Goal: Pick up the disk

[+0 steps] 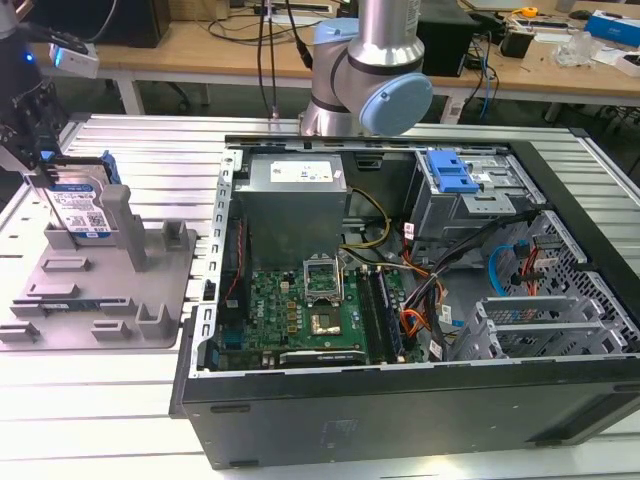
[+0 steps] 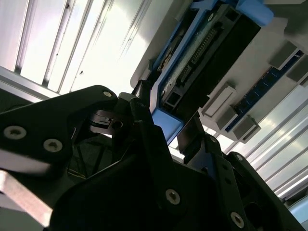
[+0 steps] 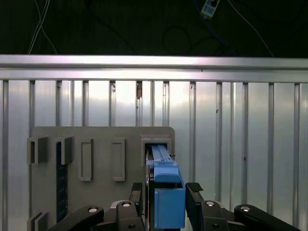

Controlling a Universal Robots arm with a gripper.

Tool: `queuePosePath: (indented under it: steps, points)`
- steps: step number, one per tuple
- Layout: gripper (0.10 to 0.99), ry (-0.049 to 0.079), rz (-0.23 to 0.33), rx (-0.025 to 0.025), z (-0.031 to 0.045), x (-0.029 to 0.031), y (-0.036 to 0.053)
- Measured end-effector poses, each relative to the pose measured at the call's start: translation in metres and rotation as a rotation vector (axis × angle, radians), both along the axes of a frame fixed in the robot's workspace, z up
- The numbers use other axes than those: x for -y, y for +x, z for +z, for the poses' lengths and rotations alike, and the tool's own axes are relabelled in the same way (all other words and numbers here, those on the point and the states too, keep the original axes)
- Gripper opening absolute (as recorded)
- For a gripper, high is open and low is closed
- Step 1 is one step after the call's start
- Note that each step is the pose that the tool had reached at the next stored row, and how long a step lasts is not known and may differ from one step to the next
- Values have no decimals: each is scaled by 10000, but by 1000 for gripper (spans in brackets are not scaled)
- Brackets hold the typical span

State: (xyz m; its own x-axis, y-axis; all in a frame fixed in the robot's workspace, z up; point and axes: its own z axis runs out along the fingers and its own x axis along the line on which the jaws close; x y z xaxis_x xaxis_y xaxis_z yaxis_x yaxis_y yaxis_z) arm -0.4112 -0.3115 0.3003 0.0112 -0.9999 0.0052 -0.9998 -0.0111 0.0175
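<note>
While the black two-fingered pincer (image 3: 166,192) is still open around the flat, silver-grey rectangular disk (image 1: 82,212) with the white-and-blue label and blue plastic side rails, the main risk, as I judge it, lies in how little of the disk will be held. In both wrist views the pincer sits at the upper edge, by a blue rail corner rather than mid-length. The weight hanging to one side could make the disk pivot or slide between the pads when lifted, and the plastic rail may give a little under the squeeze.

The disk stands upright on edge, seated in a slot of the pale grey plastic fixture (image 1: 150,290) at the exterior view's far left. A pull that is not straight up could jam it in that slot or drag the light-looking fixture across the ribbed aluminium bench (image 1: 100,400). It could also knock the disk against the tall grey upright post (image 1: 125,225) just beside it, on the exterior view's right.

Well apart, further to the exterior view's right, lies the open black computer case (image 1: 400,420) with its green motherboard (image 1: 310,310) and a blue-handled metal drive cage (image 1: 455,185) inside. Behind the case rises the silver-and-blue robot arm (image 1: 365,60). None of these crowds the grip; the closest obstacles are the fixture's own posts and slot walls.
</note>
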Motion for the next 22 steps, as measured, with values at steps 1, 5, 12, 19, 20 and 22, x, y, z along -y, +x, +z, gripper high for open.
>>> queuePosePath:
  steps: [1, 5, 12, 19, 20, 22]
  points:
    - [482, 0, 0, 1, -5, 0, 0]
    - [482, 1, 0, 1, -27, 0, 0]
    - [482, 0, -23, 1, -55, 0, -1]
    - [482, 0, -44, 0, -59, -9, -3]
    - [482, 0, -43, 0, -59, -10, -3]
    - [482, 0, -46, 1, -60, -12, -5]
